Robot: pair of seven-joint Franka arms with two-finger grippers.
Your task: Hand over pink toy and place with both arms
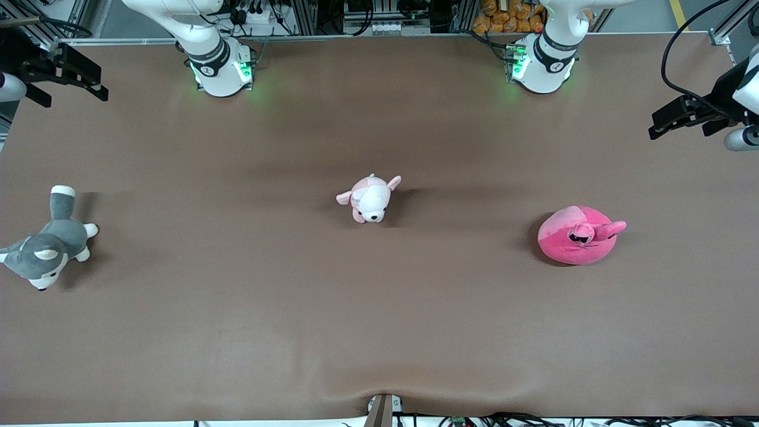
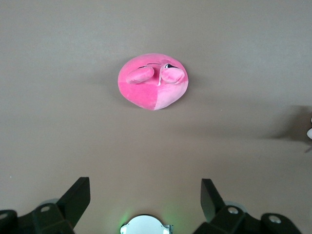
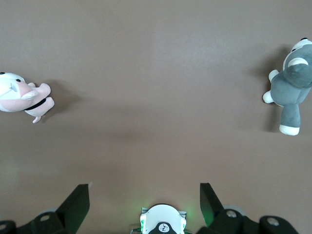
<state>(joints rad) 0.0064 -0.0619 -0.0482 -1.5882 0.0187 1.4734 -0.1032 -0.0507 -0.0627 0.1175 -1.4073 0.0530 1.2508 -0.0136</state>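
Observation:
The pink toy (image 1: 578, 236), a round hot-pink plush with a paler patch and half-lidded black eyes, lies on the brown table toward the left arm's end. The left wrist view shows the pink toy (image 2: 153, 81) on bare mat, well away from my fingers. My left gripper (image 1: 682, 118) hangs high over the table's edge at that end, open and empty, as the left wrist view confirms for the left gripper (image 2: 145, 192). My right gripper (image 1: 68, 89) hangs high over the right arm's end of the table. It is open with nothing between its fingers, and the right gripper (image 3: 145, 195) looks down on bare mat.
A small pale pink-and-white puppy plush (image 1: 370, 198) lies mid-table, also seen as the puppy (image 3: 22, 95) from the right wrist. A grey-and-white husky plush (image 1: 47, 243) lies near the right arm's end. Both green-lit arm bases (image 1: 219, 68) stand along the table's back edge.

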